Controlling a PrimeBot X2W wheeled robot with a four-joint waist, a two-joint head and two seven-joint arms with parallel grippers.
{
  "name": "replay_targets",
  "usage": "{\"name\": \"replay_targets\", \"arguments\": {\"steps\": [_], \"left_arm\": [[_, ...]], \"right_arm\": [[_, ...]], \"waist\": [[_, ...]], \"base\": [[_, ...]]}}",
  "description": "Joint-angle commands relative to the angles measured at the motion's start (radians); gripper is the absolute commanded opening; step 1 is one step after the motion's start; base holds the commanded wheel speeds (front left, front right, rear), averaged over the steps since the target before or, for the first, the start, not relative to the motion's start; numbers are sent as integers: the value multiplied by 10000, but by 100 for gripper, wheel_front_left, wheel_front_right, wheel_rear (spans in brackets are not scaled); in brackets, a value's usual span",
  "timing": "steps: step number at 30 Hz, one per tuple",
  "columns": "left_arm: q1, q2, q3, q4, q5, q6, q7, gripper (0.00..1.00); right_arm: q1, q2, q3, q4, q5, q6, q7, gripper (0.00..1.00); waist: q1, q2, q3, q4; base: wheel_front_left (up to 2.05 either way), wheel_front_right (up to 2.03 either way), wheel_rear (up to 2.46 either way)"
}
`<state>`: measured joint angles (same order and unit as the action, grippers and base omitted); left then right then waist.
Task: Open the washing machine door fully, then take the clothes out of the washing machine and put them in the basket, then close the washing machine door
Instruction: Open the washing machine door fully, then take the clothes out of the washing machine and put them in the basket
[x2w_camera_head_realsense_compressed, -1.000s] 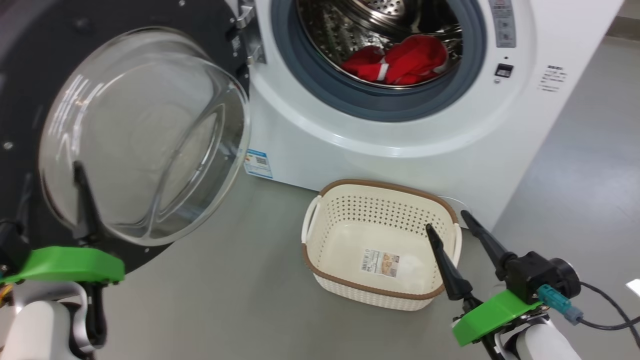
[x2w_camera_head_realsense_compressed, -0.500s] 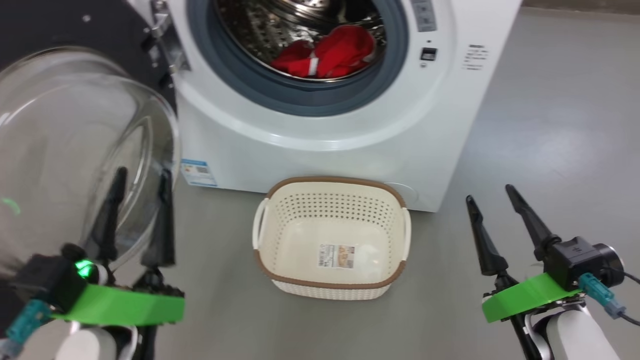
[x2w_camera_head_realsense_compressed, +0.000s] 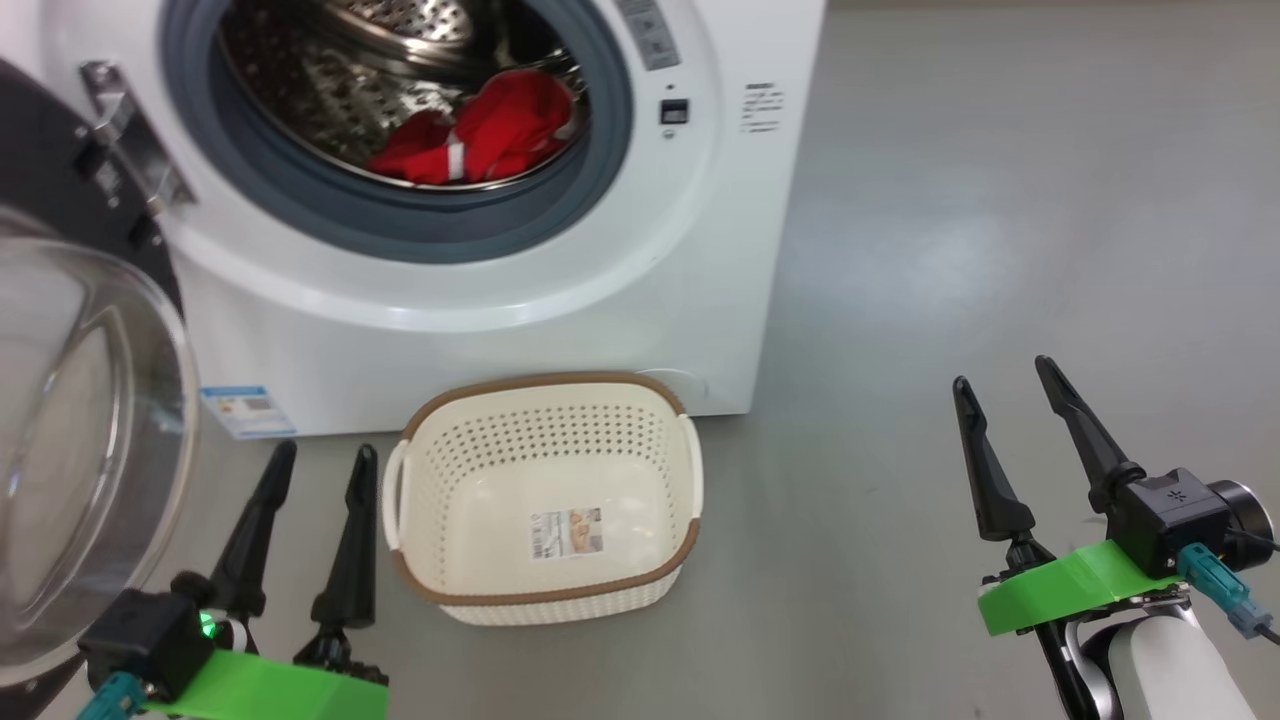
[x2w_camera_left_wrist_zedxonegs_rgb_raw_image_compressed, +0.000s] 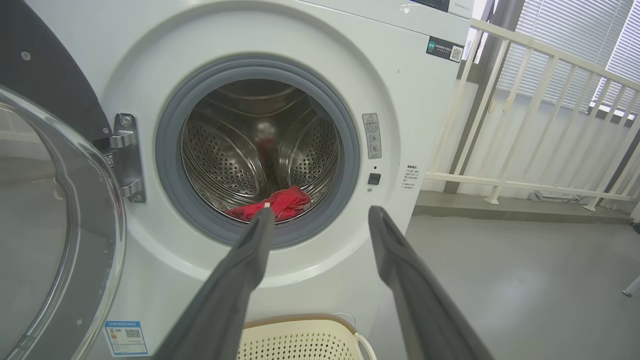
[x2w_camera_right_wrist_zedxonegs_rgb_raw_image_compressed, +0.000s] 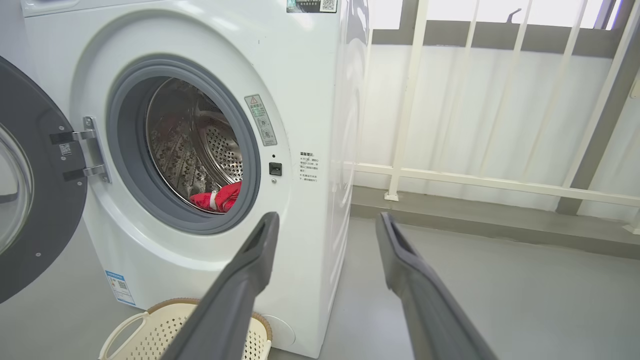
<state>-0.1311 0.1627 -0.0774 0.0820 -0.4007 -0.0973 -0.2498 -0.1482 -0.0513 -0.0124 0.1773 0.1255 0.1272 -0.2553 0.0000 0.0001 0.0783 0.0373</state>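
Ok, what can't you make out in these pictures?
Clothes: head view, bunched low in the drum; count unclear.
Washing machine door: head view, cut off by the left edge.
Blue sticker: head view, print too small.
Basket: right wrist view, cut off by the bottom edge.

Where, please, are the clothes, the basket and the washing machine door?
the clothes (x2w_camera_head_realsense_compressed: 480, 135), head view, red fabric in the drum.
the basket (x2w_camera_head_realsense_compressed: 545, 445), head view, perforated back wall.
the washing machine door (x2w_camera_left_wrist_zedxonegs_rgb_raw_image_compressed: 50, 75), left wrist view, black rim.

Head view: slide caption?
Open left pincer and right pincer flank cream perforated plastic basket; red clothes in white front-loading washing machine, black-rimmed glass door open.
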Motion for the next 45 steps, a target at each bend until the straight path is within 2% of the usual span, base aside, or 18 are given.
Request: {"name": "replay_targets", "arguments": {"steps": [1,14,36,38,41,45], "left_arm": [[22,84,415,-261,-97,-74,-116,100],[1218,247,896,-206,402,-159,-119,100],[2009,-26,1716,-209,1260,-193,-120,100],[2007,-69,1780,-201,1362,-96,-120,100],[1957,-128,1852,-7,1646,272,-120,100],[1909,-267,1897,-41,1608,292,-120,100]], "right_arm": [[-69,9,144,-259,-15,35,-64,100],[540,10,89,-455,131,35,-64,100],[1505,-24,194,-1263,3,35,-64,100],[1497,-19,210,-1220,23,35,-64,100],[1463,-14,271,-1129,43,35,-64,100],[1436,-12,304,-1074,40,35,-64,100]], "waist": [[0,-1,-261,-578],[0,-1,-835,-1183],[0,-1,-978,-1124],[0,-1,-973,-1089],[0,-1,-978,-1026],[0,-1,-1003,-975]], "base": [[0,0,0],[0,0,0],[0,0,0],[0,0,0],[38,-38,0],[85,-85,0]]}}
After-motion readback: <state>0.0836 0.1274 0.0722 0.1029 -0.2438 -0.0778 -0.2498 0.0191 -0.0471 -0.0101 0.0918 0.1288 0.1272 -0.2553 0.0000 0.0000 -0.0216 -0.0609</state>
